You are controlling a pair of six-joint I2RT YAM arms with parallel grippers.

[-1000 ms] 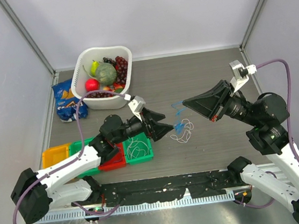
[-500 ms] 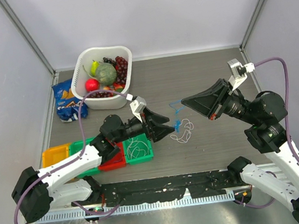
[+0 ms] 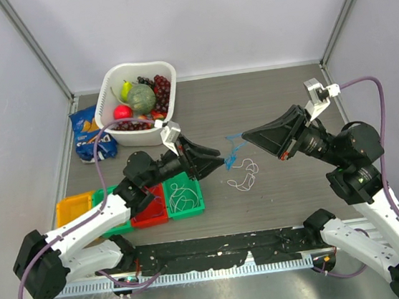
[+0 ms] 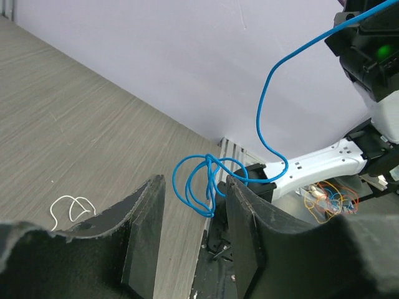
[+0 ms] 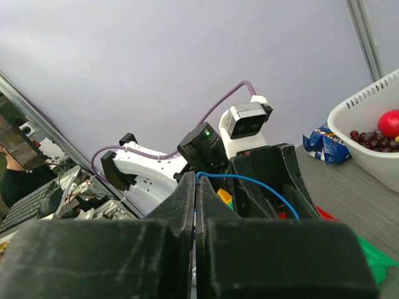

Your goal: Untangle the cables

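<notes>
While your right gripper (image 3: 245, 136) pinches the blue cable (image 4: 260, 118) shut above the table (image 3: 286, 89) centre and your left gripper (image 3: 221, 163) has its jaws apart around its loops, closing there could clamp several strands together and tighten the tangle, above the white cable (image 3: 242, 177).

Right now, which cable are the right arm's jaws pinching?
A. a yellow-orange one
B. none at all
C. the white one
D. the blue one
D: in the right wrist view the blue cable runs straight out from between the right arm's closed jaws, while the white cable lies loose on the table.
</notes>
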